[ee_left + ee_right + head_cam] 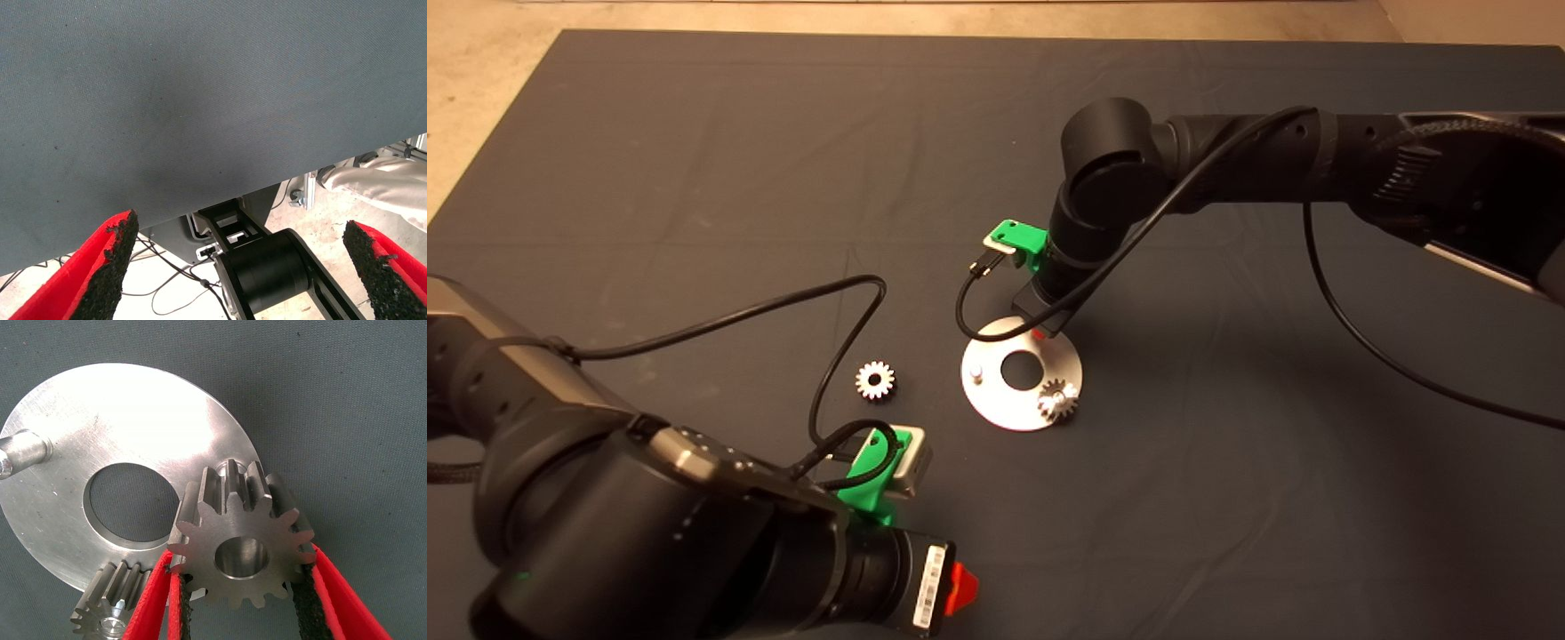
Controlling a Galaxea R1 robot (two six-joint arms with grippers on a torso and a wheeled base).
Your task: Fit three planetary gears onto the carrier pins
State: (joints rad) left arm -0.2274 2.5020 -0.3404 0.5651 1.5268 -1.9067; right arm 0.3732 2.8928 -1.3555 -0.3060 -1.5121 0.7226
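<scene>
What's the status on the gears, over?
Right hand shut on second gear above disc. One gear seated, one loose on mat. Left hand open, parked. Nothing in the way.

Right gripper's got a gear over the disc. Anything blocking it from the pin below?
Nothing visible. The right gripper holds the gear above the disc edge; that pin is hidden beneath it. One gear already sits on another pin, clear of this spot.

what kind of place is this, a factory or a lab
Probably a robotics lab bench, not a factory: a dark mat over a table, loose cables and a person's sleeve beyond its edge, one small disc with gears.
</scene>
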